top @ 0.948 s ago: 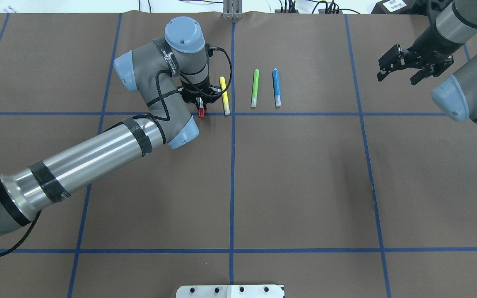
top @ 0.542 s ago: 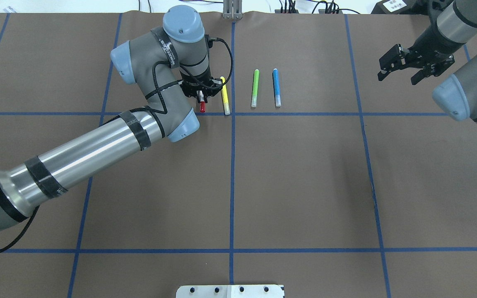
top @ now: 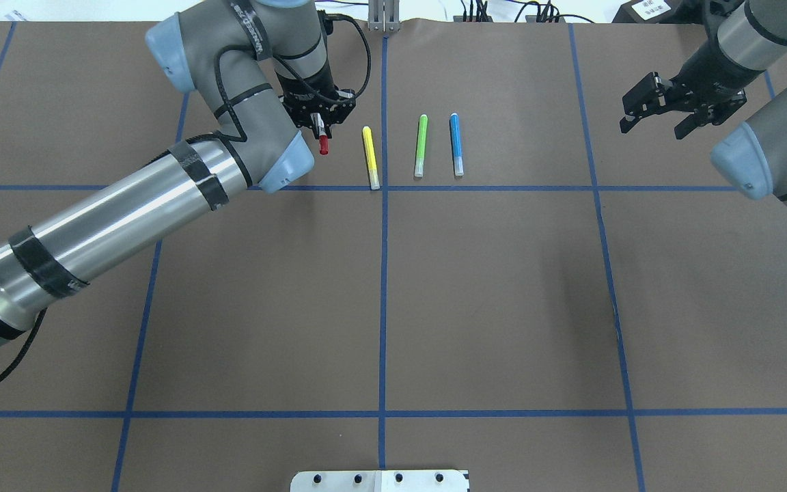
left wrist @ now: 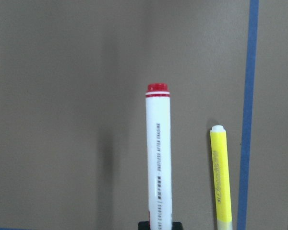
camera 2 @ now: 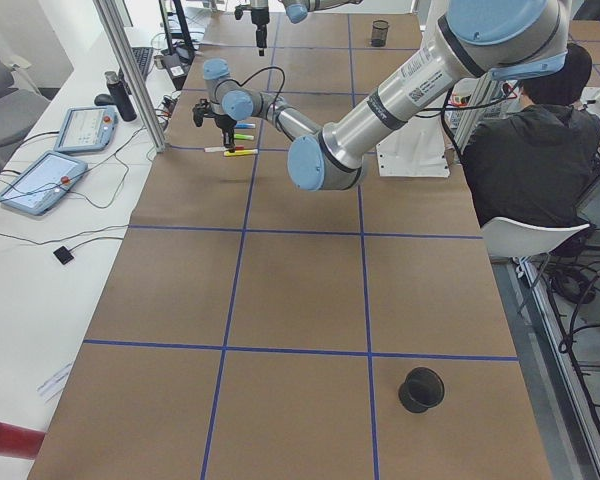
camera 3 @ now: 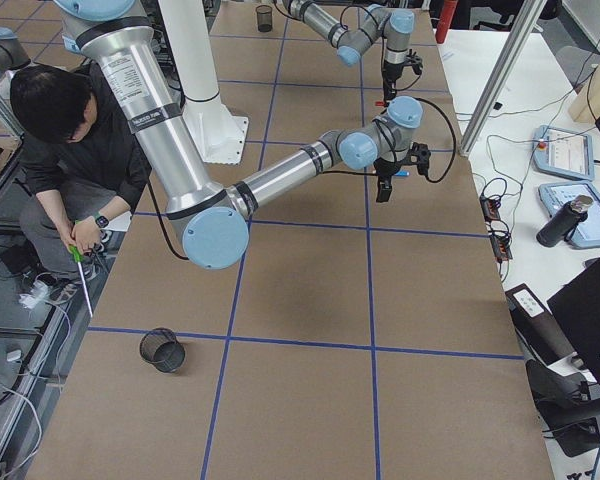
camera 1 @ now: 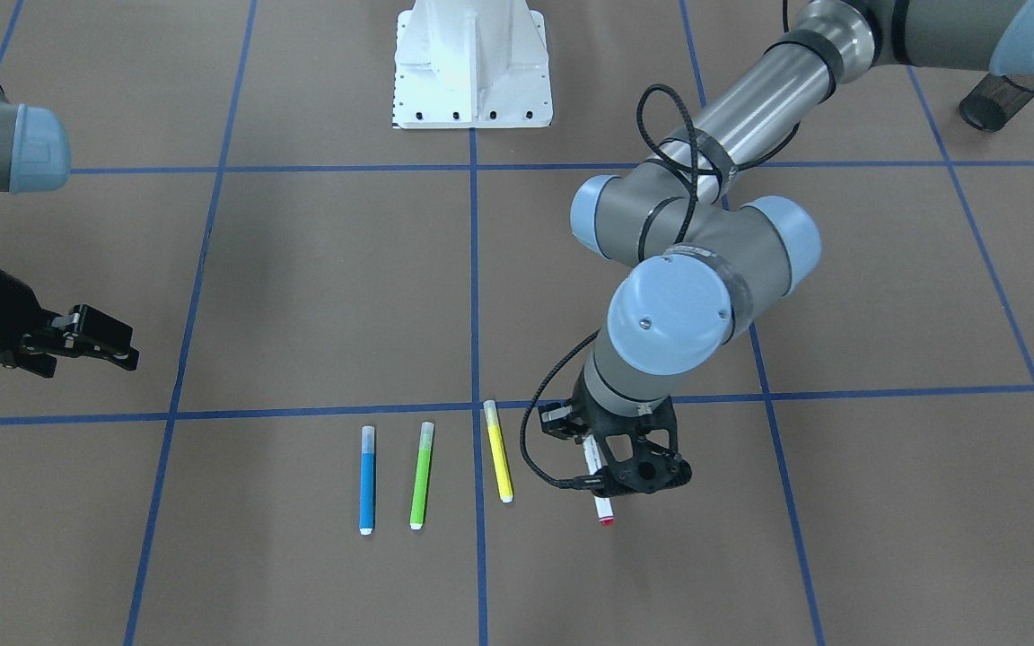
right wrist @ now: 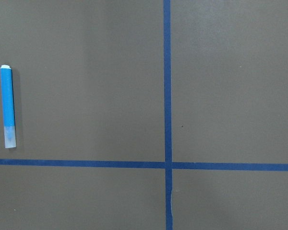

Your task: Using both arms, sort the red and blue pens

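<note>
Now the left gripper (top: 320, 125) has lifted the red pen (top: 323, 142) off the table (top: 475, 294) and drawn it away from the yellow marker (top: 370, 157). A moment ago its red cap lay just beside that marker's pale end. It now sits clear of the marker, on the side away from the green marker (top: 421, 145). The jaws are clamped across the white barrel, which juts out past them in the left wrist view, with the yellow marker lying beside it on the table below. By my reading the pick of the first pen is done and the carry to its sorting place is under way. The blue pen (top: 456, 144) has not moved; it lies beyond the yellow marker, just past the green one. The right gripper (top: 654, 128) hangs empty with fingers spread, well apart from the yellow marker on the blue pen's far side, hardly shifted.
</note>
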`<state>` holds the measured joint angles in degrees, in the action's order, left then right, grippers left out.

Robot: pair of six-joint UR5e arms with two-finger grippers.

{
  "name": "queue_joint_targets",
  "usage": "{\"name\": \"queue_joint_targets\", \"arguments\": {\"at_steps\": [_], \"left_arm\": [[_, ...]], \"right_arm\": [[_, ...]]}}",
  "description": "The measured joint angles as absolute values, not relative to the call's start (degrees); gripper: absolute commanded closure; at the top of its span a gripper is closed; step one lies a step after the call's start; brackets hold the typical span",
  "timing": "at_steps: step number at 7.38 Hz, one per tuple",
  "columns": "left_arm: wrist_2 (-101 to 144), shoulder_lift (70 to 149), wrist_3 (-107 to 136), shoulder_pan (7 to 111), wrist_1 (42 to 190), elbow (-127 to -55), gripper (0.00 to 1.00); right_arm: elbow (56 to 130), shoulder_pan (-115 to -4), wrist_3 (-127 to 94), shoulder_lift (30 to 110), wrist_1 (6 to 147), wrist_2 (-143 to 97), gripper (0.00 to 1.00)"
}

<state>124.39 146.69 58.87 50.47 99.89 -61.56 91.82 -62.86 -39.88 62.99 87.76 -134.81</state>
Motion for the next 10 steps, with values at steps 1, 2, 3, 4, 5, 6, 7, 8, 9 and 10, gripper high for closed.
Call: {"name": "queue_joint_targets", "arguments": {"at_steps": [1, 2, 3, 4, 5, 6, 7, 8, 9, 10], "left_arm": [[126.2, 143.6, 56.9, 52.7, 99.5, -64.4, 1.0], [128.1, 139.9, 54.7, 54.8, 99.1, -67.9, 1.0], [129.6, 136.4, 52.5, 56.6, 98.8, -71.2, 1.0], [130.4, 133.7, 50.6, 57.9, 98.6, -73.6, 1.0], [130.7, 131.9, 49.1, 58.9, 98.6, -74.9, 1.0], [130.9, 131.0, 47.9, 59.6, 98.5, -75.5, 1.0], [130.9, 130.7, 47.5, 59.9, 98.5, -75.7, 1.0], [130.9, 130.5, 47.3, 60.0, 98.5, -75.8, 1.0], [130.9, 130.5, 47.2, 60.1, 98.5, -76.0, 1.0], [130.9, 130.4, 47.2, 60.1, 98.5, -76.2, 1.0]], "right_arm": [[87.9, -61.2, -40.2, 58.6, 87.8, -132.9, 0.01], [82.8, -58.9, -41.2, 53.4, 87.6, -130.4, 0.01], [77.7, -56.4, -42.5, 48.4, 86.9, -127.8, 0.02], [73.6, -53.9, -45.3, 45.1, 84.2, -125.0, 0.02], [69.6, -51.2, -49.8, 42.6, 79.8, -121.9, 0.03], [65.5, -49.0, -53.0, 40.1, 76.8, -119.7, 0.05], [62.8, -47.8, -54.4, 38.5, 75.4, -118.7, 0.05], [61.3, -47.0, -54.9, 37.9, 74.9, -118.3, 0.05], [60.4, -46.5, -55.1, 37.6, 74.6, -117.9, 0.05], [59.2, -45.9, -55.2, 37.5, 73.6, -117.5, 0.07]]}}
